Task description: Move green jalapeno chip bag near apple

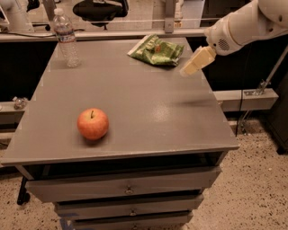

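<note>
The arm [243,24] runs out past the top right corner, so its base is out of sight. The gripper [197,61] hangs over the far right edge of the table [148,112], just beside the chip bag [156,50] (print unreadable). The lowest drawer [130,222] is cut by the bottom edge, the chair [100,8] by the top.
</note>
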